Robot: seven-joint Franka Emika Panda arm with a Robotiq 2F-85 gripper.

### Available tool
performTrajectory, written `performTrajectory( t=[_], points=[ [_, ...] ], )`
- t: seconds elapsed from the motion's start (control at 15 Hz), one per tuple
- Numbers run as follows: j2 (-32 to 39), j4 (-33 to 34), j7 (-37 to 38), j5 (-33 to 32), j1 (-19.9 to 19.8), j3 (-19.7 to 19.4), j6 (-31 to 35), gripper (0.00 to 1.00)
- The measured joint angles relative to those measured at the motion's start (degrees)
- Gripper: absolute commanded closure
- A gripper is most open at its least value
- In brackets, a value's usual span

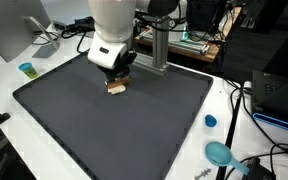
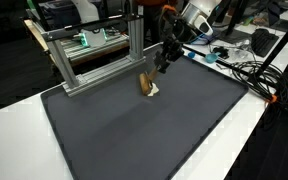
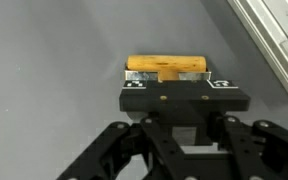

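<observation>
A small tan wooden roller is held in my gripper above the dark grey mat (image 1: pixel 104 125), near its back edge. In both exterior views my gripper (image 1: pixel 117 74) comes down on the roller (image 1: pixel 116 87) from above. My gripper (image 3: pixel 169 80) is shut on the roller, which sticks out past the black finger pads (image 3: pixel 134 98) in the wrist view. In an exterior view the roller hangs tilted under the gripper (image 2: pixel 160 68), a pale patch at its lower end. The contact between the pads and the roller is hidden by the gripper body.
An aluminium frame (image 2: pixel 89 55) stands just behind the roller at the mat's back edge. A small blue cup (image 1: pixel 26 69) sits off one mat corner, a blue cap (image 1: pixel 211 121) and a teal tool (image 1: pixel 220 153) off another. Cables (image 2: pixel 254 75) crowd the white table.
</observation>
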Motion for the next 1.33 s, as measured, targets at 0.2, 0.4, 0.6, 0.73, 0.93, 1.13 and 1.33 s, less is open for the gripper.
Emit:
performTrajectory(
  t=[0.2,0.4,0.6,0.73,0.93,1.13,1.33],
  points=[
    [0.0,0.8,-3.8,0.0,-0.1,0.8,0.3,0.78],
    [0.0,1.4,-6.8,0.1,0.1,2.2,1.4,0.78],
    [0.1,1.4,-8.9,0.3,0.1,3.1,2.9,0.78],
    [0.5,1.4,-9.9,1.4,0.0,3.5,4.6,0.78],
    [0.4,1.4,-9.8,1.8,-0.2,3.6,4.8,0.78],
    [-1.4,0.4,-9.5,5.1,-1.1,3.7,7.8,0.78],
    [-6.9,-1.5,-9.7,11.3,-2.9,4.8,12.1,0.78]
  ],
)
